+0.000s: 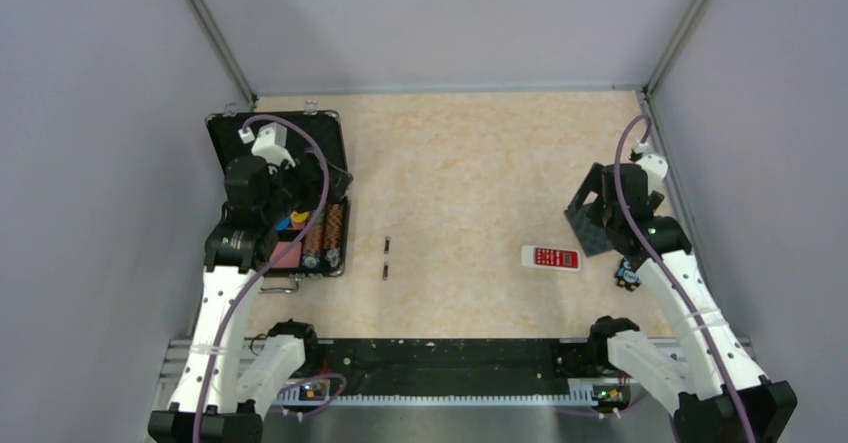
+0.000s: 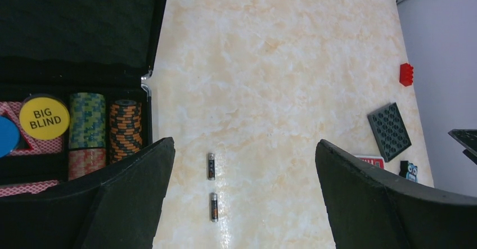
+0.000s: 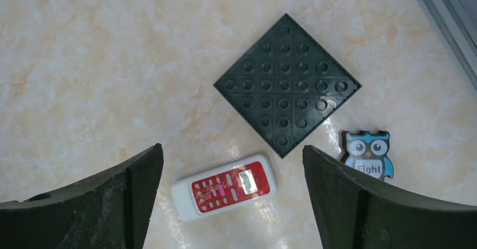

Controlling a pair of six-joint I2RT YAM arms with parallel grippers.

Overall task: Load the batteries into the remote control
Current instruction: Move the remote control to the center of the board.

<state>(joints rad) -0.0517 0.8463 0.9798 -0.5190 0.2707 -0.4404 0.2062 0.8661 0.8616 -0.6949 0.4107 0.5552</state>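
Top camera: high behind the near edge, looking down on the whole desk (image 1: 460,163). Left wrist: oblique, toward the far right corner. Right wrist: close above the remote (image 3: 225,187). All three share it.

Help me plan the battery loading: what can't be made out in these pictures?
Remote control: face up, so its underside is hidden in all views.
Batteries: polarity marks too small, left wrist and top views.
Chip case: largely covered by the left arm, top view.
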